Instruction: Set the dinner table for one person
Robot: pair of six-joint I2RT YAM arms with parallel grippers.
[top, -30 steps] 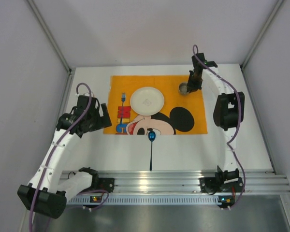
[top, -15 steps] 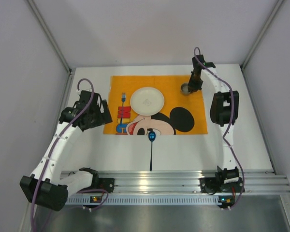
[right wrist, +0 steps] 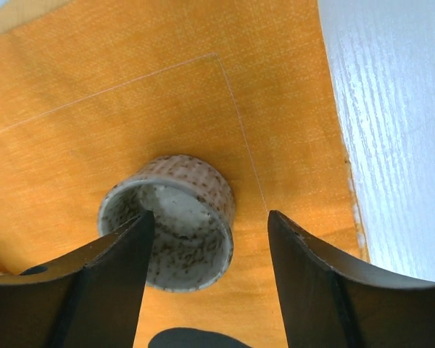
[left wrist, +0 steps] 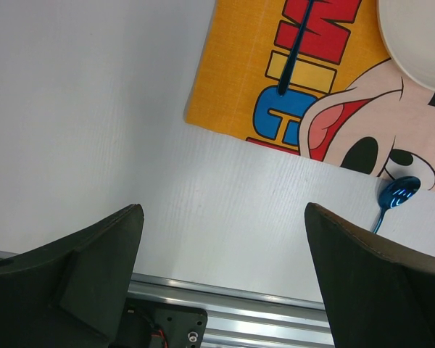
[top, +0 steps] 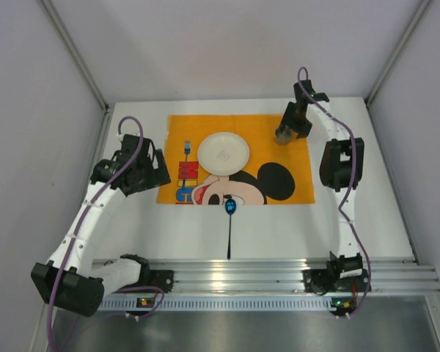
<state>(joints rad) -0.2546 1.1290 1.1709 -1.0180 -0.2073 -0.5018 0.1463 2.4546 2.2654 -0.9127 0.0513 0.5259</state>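
the blue spoon (top: 229, 231) lies on the white dinner table (top: 293, 227), handle toward the rail (top: 235, 275), bowl at the mickey placemat's (top: 297, 158) near edge. the left gripper (left wrist: 223, 212), jaws wide and empty, looks nearer. the right gripper (right wrist: 210, 221) hangs parted over the speckled cup (right wrist: 192, 210), not gripping it.

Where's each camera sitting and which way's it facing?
Top external: above and behind the robot, looking down on the dinner table; left arm and right arm show.
Left wrist: faces down at placemat corner; open left tool shows.
Right wrist: faces down at speckled cup; open right tool shows.
Shared: top and left wrist both see the blue spoon.
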